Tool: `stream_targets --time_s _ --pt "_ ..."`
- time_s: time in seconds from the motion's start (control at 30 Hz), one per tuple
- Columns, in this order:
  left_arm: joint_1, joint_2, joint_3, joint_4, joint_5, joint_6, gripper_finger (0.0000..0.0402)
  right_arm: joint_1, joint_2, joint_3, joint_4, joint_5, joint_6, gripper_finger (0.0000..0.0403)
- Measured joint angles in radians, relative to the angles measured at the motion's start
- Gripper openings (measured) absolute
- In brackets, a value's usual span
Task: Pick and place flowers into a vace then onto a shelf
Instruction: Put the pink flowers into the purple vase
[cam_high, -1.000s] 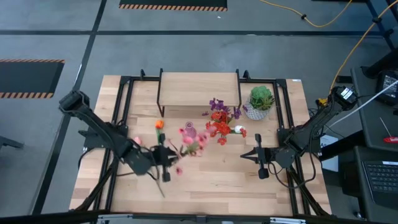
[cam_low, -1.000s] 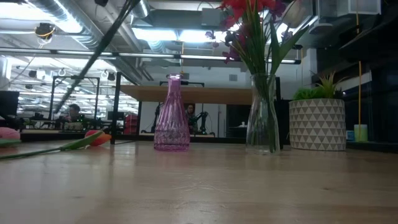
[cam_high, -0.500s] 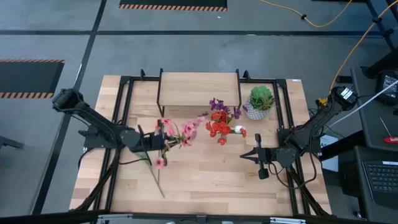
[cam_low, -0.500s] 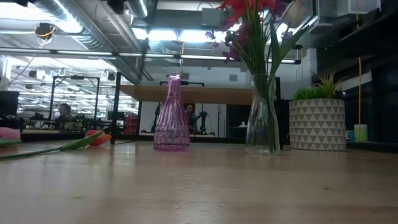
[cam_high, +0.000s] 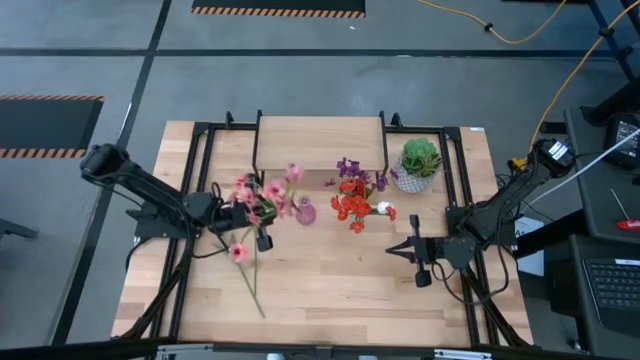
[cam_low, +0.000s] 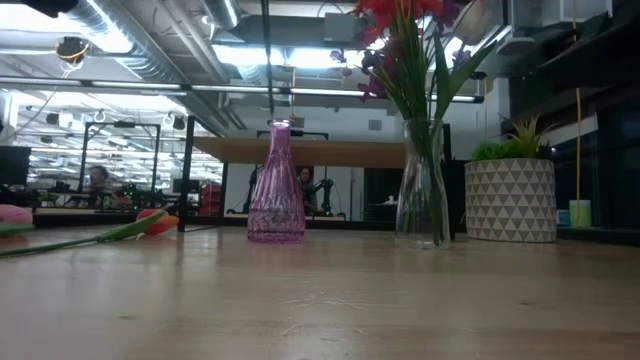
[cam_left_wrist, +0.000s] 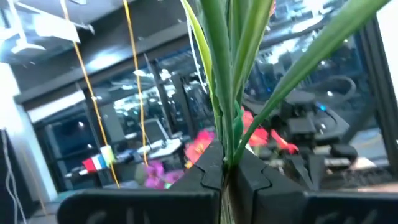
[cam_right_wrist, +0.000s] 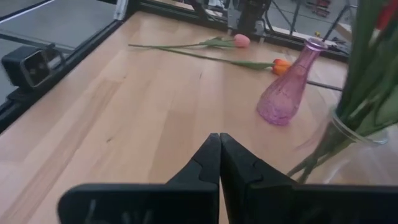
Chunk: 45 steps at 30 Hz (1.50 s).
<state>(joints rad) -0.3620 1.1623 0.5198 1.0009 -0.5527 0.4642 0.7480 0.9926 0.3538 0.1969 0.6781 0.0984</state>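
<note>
Your left tool (cam_high: 262, 240) clamps the pink-blossom stems (cam_high: 262, 197) beside the pink glass vase (cam_high: 305, 211); they're light, floppy, so grip low. Right tool (cam_high: 421, 272) sits clenched.

No legible text, label, brand, number or sign in any view. Floor beyond the table carries orange-and-black hazard striping only, no lettering. Distant room fixtures in the low view are too small to read.
</note>
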Motion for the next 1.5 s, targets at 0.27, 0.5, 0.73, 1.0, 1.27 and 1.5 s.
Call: stream_targets --time_s 0.27,0.5,0.73,1.0,1.27,1.5 --pt "0.057 -0.036 0.000 0.024 -0.003 0.012 0.0003 -0.056 0.000 0.000 -0.001 0.000 -0.013 0.0004" --pt "0.107 -0.026 0.000 0.008 0.069 -0.035 0.0004 -0.105 0.000 0.000 -0.003 -0.001 -0.028 0.0004" --pt "0.137 -0.026 0.001 -0.047 0.075 -0.071 0.0004 -0.118 0.000 0.000 -0.006 -0.003 -0.026 0.0004" --pt "0.171 -0.026 0.001 -0.091 0.076 -0.119 0.0004 -0.118 0.000 0.000 -0.006 -0.003 -0.026 0.0004" --pt "0.182 0.017 -0.050 -0.019 0.075 -0.174 0.0004 -0.118 0.000 0.000 -0.007 -0.003 -0.026 0.0004" --pt "0.182 0.085 -0.106 0.101 0.072 -0.182 0.0004 -0.118 0.000 0.000 -0.007 -0.003 -0.025 0.0004"
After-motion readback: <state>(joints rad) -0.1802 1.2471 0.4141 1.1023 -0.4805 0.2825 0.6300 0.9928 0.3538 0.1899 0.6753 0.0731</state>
